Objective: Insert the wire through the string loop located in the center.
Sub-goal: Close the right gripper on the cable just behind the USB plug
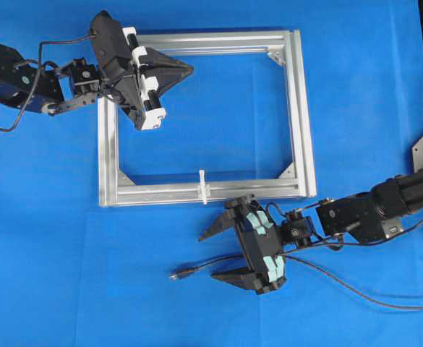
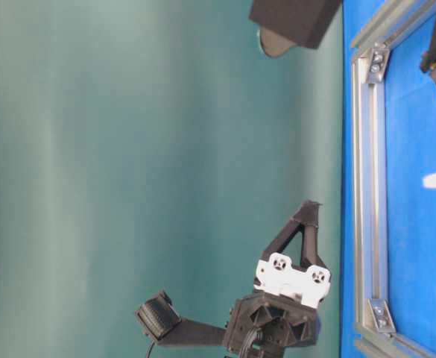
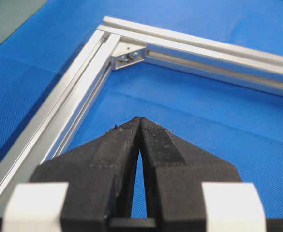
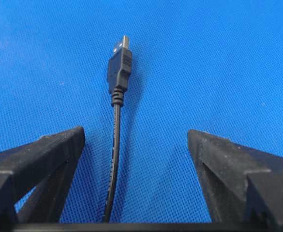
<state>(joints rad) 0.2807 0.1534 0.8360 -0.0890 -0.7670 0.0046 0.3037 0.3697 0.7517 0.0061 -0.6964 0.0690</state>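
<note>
Black wire (image 4: 116,111) lay flat on blue cloth below the frame bar, between spread right gripper (image 1: 222,253) fingers, apparently for grasping | left gripper (image 3: 140,122) pressed together, empty | string loop (image 1: 203,186) upright on bar, unthreaded

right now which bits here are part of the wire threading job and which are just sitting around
Part of the job:
- wire, its plug beyond the open right gripper fingers
- string loop on the frame's near bar
- aluminium frame

Just there:
- left gripper, shut, empty, over the frame's far corner
- blue cloth
</note>
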